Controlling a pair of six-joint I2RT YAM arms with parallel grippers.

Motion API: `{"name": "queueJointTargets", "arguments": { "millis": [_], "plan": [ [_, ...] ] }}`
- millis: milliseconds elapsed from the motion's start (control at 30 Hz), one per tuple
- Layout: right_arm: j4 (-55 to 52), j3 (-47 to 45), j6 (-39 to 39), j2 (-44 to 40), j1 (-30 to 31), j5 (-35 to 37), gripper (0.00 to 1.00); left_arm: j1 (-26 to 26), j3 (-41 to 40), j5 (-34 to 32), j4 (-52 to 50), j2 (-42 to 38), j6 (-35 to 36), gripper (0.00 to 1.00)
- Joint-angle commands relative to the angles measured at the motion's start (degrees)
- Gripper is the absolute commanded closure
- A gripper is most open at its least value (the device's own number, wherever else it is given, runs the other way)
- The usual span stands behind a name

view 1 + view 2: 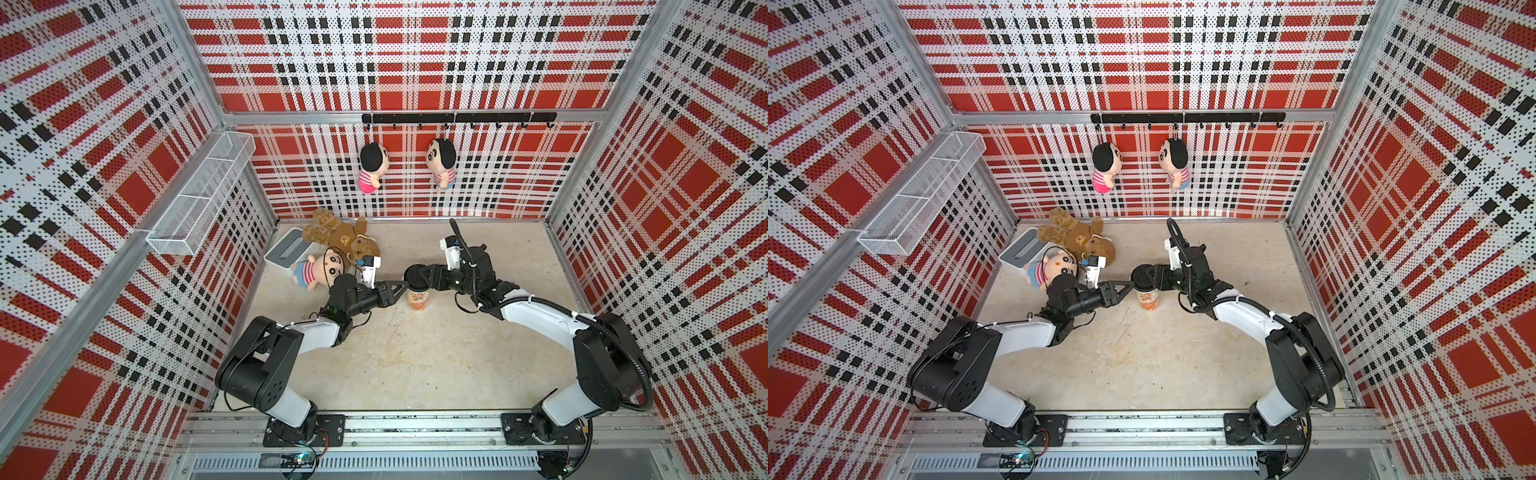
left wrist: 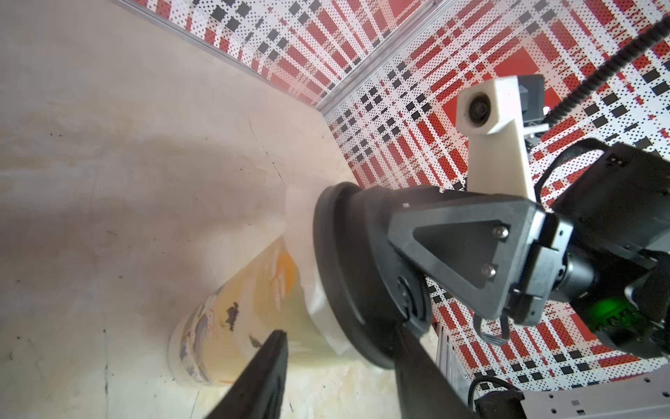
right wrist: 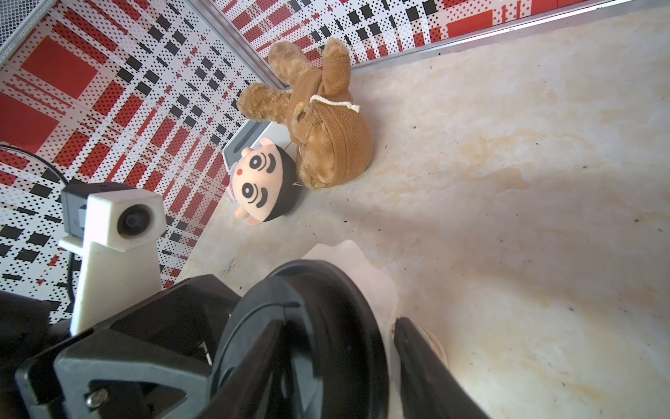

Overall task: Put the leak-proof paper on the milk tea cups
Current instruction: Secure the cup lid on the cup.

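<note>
Reaching in from opposite sides, both arms meet at the milk tea cup [image 1: 417, 300], which stands upright near the middle of the table [image 1: 415, 374].

Pose, left arm [image 1: 316, 332]: bent at the elbow near the table's left edge, forearm running inward toward the cup. The wrist is rolled so the fingers stack one above the other. The left gripper [image 1: 402, 286] sits just beside the cup's upper wall, jaws spread and holding nothing. In the left wrist view its lower finger [image 2: 261, 377] crosses in front of the cup's printed side; contact cannot be judged.

Pose, right arm [image 1: 536, 316]: bent at the elbow near the right edge, forearm running inward to the cup's top, wrist likewise rolled flat. The right gripper [image 3: 342, 323] is part open around the rim of the black lid [image 2: 340, 275], one finger across the lid's top face and the other below its edge.

The leak-proof paper [image 2: 328, 332] lies over the cup's mouth, sandwiched under the lid. Its crumpled white edges stick out past the rim. Whether the lid is fully seated cannot be told.
</note>
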Motion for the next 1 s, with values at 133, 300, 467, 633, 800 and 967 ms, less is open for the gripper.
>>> {"name": "queueJointTargets", "arguments": {
  "millis": [133, 300, 467, 633, 800, 967],
  "plan": [
    [-10.5, -2.9, -1.4, 3.3, 0.2, 2.6, 0.49, 2.6, -4.1, -1.6, -6.3, 6.1, -1.9, 0.57],
    [-10.4, -3.0, -1.4, 3.6, 0.2, 2.4, 0.53, 2.4, -5.4, -2.3, -5.3, 7.6, -2.0, 0.60],
    [-10.5, -3.2, -1.4, 3.0, 0.2, 2.3, 0.53, 2.2, -4.5, -1.6, -5.0, 8.2, -1.9, 0.60],
    [-10.6, -2.4, -1.4, 1.6, 0.2, 1.5, 0.52, 4.0, -3.2, -0.5, -5.6, 3.6, -2.0, 0.58],
    [-11.1, -1.4, -1.4, 0.3, 0.2, 1.4, 0.43, 4.3, -0.2, -2.3, -10.2, -3.0, 0.2, 0.49],
    [-11.0, -0.3, -1.5, 0.1, 0.2, 0.5, 0.41, 1.6, 6.2, -8.1, -18.2, -7.7, 6.7, 0.36]
  ]
}}
